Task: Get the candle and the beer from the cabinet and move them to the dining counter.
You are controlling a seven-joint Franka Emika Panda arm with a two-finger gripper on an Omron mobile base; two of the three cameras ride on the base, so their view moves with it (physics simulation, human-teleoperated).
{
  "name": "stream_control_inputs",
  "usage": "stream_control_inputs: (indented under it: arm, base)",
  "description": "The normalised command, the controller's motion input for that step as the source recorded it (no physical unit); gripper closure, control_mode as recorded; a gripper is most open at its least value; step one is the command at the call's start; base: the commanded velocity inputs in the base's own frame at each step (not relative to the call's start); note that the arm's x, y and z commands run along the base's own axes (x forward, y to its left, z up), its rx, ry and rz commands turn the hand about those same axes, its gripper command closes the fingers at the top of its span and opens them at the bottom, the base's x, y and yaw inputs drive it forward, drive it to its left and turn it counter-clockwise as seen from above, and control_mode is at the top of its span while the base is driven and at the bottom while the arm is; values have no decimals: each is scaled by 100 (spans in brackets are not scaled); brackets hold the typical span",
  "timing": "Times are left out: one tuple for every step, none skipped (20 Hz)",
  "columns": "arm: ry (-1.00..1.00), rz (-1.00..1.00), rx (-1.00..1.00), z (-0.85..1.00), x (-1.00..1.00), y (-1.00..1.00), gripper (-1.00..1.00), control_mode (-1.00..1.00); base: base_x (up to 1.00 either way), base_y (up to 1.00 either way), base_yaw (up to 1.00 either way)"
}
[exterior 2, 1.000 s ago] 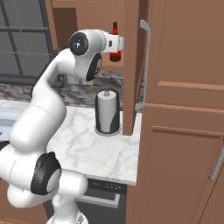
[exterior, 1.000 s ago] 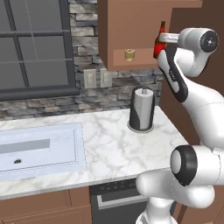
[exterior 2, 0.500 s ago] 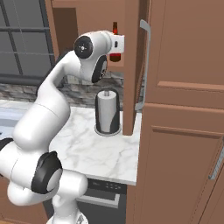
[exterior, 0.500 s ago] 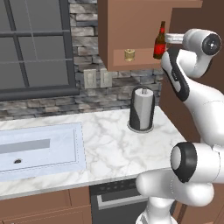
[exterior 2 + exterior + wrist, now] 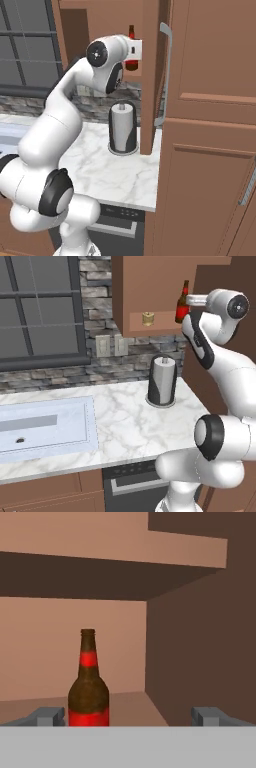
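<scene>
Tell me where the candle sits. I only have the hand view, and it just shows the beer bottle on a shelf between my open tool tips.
Observer: In the left base view the candle stands on the same shelf of the cabinet as the beer, to the bottle's left and apart from it.
Operator: Anything under that shelf?
Observer: A paper towel roll stands upright on the marble counter below.
Operator: And the door?
Observer: The right base view shows the cabinet door open, edge-on just right of the arm, with its silver bar handle on the far side.
</scene>
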Motion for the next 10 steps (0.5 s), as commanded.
stream_control_inputs:
  arm:
    - [0,3,0,3,24,34,-100,-100]
    - [0,4,0,1,26,36,-100,-100]
    - [0,6,0,5,18,21,-100,-100]
    - [0,7,0,2,18,10,-100,-100]
    - [0,7,0,0,20,1,-100,-100]
    - [0,7,0,0,21,0,-100,-100]
    - [0,7,0,0,21,0,-100,-100]
    - [0,6,0,0,19,0,-100,-100]
    - [0,0,0,0,21,0,-100,-100]
    - [-1,0,0,0,21,0,-100,-100]
  base:
    - [0,0,0]
    - [0,0,0]
    - [0,0,0]
    - [0,0,0]
    - [0,0,0]
    - [0,0,0]
    - [0,0,0]
    - [0,0,0]
    - [0,0,0]
    - [0,0,0]
